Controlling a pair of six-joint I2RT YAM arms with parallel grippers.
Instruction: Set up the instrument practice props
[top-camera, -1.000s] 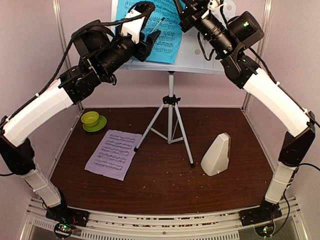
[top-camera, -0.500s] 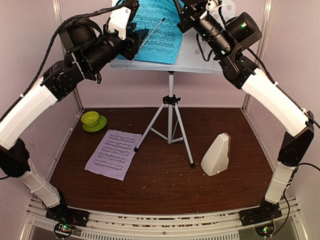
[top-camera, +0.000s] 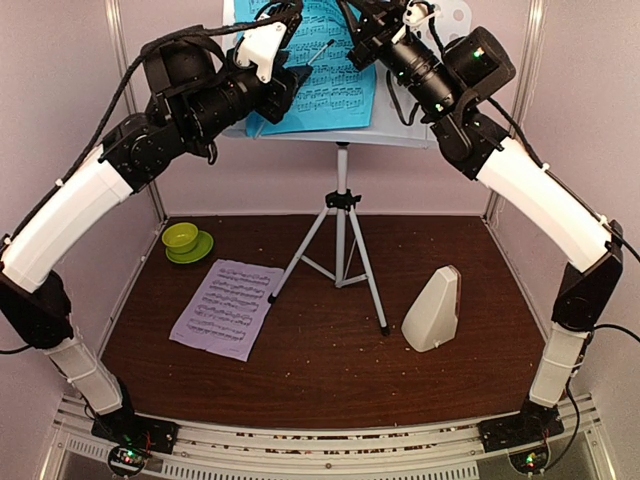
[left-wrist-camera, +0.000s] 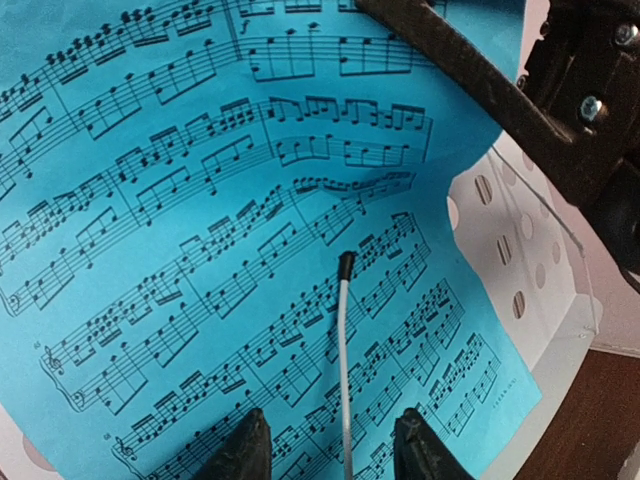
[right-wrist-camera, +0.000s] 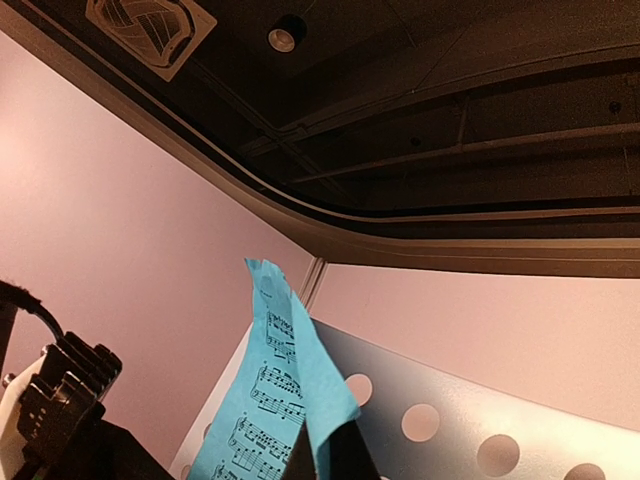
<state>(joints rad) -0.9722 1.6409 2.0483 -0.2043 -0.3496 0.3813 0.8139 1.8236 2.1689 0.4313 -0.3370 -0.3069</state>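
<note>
The white perforated music stand (top-camera: 405, 125) on its silver tripod (top-camera: 342, 240) stands at the back of the table. A cyan sheet-music page (top-camera: 335, 90) lies against its desk. My right gripper (top-camera: 365, 35) is shut on the page's right edge, and the paper (right-wrist-camera: 275, 400) is creased between its fingers (right-wrist-camera: 325, 465). My left gripper (left-wrist-camera: 335, 450) is open in front of the page (left-wrist-camera: 200, 200), with the stand's thin white wire page-holder (left-wrist-camera: 343, 360) between its fingertips, untouched. The lilac page (top-camera: 227, 307) lies flat on the table at left. The cream metronome (top-camera: 433, 310) stands at right.
A lime-green bowl on a saucer (top-camera: 183, 240) sits at the back left of the brown table (top-camera: 320, 370). The tripod legs spread over the table's middle. Pale walls close in the back and sides.
My left gripper stayed at the wire holder, its jaws narrowing a little. The cyan page shifted slightly right on the stand. My right gripper tightened on the page's right edge.
</note>
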